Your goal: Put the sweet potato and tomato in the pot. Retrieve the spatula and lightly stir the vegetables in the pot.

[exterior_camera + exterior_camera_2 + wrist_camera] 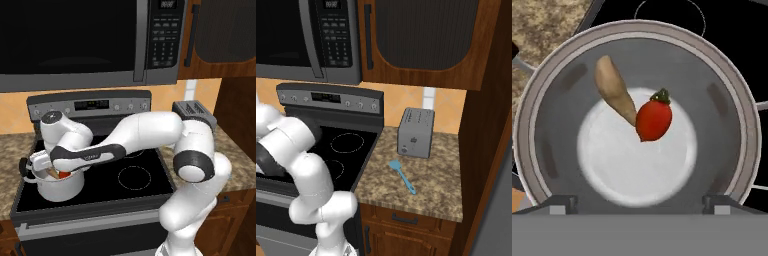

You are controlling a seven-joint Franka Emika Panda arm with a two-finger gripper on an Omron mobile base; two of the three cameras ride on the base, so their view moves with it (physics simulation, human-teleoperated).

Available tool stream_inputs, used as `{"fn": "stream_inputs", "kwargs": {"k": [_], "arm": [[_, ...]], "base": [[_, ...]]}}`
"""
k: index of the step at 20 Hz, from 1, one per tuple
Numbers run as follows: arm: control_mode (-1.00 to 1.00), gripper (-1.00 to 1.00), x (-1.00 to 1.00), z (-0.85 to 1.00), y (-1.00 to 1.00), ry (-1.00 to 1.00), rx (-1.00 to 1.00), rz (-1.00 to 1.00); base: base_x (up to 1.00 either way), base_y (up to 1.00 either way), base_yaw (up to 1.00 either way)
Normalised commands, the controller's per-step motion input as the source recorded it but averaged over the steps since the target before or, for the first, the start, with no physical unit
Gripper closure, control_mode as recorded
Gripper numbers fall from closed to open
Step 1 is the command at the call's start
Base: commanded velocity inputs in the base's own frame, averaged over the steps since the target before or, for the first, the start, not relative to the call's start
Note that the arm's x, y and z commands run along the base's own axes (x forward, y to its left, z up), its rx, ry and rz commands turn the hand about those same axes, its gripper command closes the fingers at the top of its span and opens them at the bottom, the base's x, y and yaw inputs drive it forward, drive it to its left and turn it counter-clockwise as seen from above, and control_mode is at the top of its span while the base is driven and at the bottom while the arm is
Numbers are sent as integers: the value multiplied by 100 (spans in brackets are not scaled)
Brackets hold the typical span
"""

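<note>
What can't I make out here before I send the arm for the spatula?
- Sweet potato: in the hand view the tomato covers its lower end, so touching or apart is unclear.
- Pot: in the left base view the arm hides most of its opening and contents.
- Gripper: only the fingertips show at the hand view's bottom.
- Spatula: too small in the right base view to judge its handle's thickness.
</note>
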Motion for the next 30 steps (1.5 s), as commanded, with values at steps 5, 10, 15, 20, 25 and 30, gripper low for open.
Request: {"fn": "stream_inputs", "kwargs": {"k": [5, 10, 15, 20, 25, 30], "arm": [[-100, -100, -56, 39, -78, -8, 11, 0], [-100, -100, -44, 64, -69, 0, 9, 0], [-100, -100, -69, 52, -86, -1, 8, 0], [-100, -100, -76, 22, -100, -5, 12, 1], [-100, -100, -46, 15, -100, -3, 17, 0], [-100, -100, -12, 27, -100, -6, 14, 0]], "base": [[0, 0, 0], [0, 0, 0], [0, 0, 0], [0, 0, 0], [0, 0, 0], [0, 0, 0]]}}
